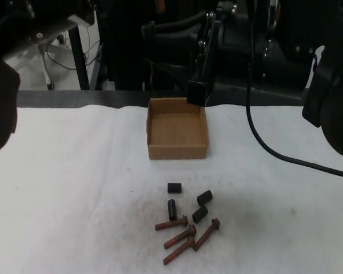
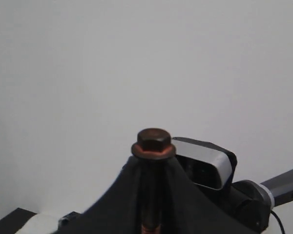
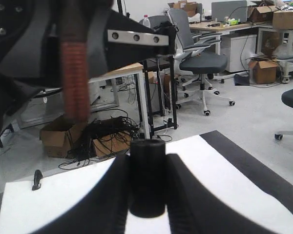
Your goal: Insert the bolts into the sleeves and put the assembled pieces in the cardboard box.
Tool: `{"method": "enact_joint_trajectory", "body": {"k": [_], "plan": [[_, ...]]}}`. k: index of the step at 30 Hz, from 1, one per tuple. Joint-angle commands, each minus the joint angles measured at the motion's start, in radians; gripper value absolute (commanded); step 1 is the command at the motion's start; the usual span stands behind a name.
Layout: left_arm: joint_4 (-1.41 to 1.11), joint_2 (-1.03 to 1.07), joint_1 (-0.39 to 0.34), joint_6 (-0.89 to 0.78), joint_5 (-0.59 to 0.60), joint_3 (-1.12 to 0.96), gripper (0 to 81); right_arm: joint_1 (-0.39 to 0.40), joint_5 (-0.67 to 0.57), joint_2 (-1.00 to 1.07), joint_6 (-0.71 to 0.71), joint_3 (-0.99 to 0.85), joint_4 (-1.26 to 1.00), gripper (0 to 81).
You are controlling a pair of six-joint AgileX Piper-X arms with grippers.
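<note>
My left gripper (image 2: pixel 151 170) is shut on a rusty bolt (image 2: pixel 154 143), whose hex head sticks out past the dark fingers. My right gripper (image 3: pixel 147 168) is shut on a black sleeve (image 3: pixel 147 178), held upright with its open end showing. The right wrist view shows the left gripper (image 3: pixel 73 53) close by with the bolt's threaded shaft (image 3: pixel 75 80) pointing toward the sleeve, off to one side and apart from it. On the white cloth lie several loose bolts (image 1: pixel 186 234) and several black sleeves (image 1: pixel 188 202). The open cardboard box (image 1: pixel 177 152) stands behind them.
Dark arm bodies fill the high view's left edge (image 1: pixel 0 97) and right edge (image 1: pixel 331 103). A black cable (image 1: pixel 274 151) trails over the cloth right of the box. The bench's far edge (image 1: pixel 80 98) is a dark strip. Bare cloth (image 1: pixel 63 188) spreads left of the parts.
</note>
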Motion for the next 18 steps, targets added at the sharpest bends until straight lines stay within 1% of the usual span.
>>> {"method": "enact_joint_trajectory", "body": {"k": [1, 4, 6, 10, 14, 18], "plan": [[-0.018, -0.012, -0.001, 0.028, -0.064, -0.008, 0.2, -0.001, 0.001, -0.003, 0.004, 0.000, -0.025, 0.8], [-0.018, -0.012, -0.001, 0.039, -0.126, -0.008, 0.2, 0.001, 0.001, -0.003, 0.004, 0.000, -0.025, 0.8], [-0.018, -0.012, -0.001, 0.084, -0.141, -0.008, 0.2, 0.001, 0.001, -0.003, 0.004, 0.000, -0.025, 0.8], [0.008, -0.012, -0.001, 0.111, -0.132, -0.008, 0.2, 0.001, 0.001, -0.003, 0.006, 0.000, -0.070, 0.8], [0.066, -0.012, -0.001, 0.157, -0.102, -0.008, 0.2, 0.001, 0.001, -0.003, 0.038, 0.000, -0.123, 0.8], [0.076, -0.012, -0.001, 0.184, -0.102, -0.006, 0.2, -0.001, 0.001, -0.003, 0.038, 0.000, -0.128, 0.8]]}}
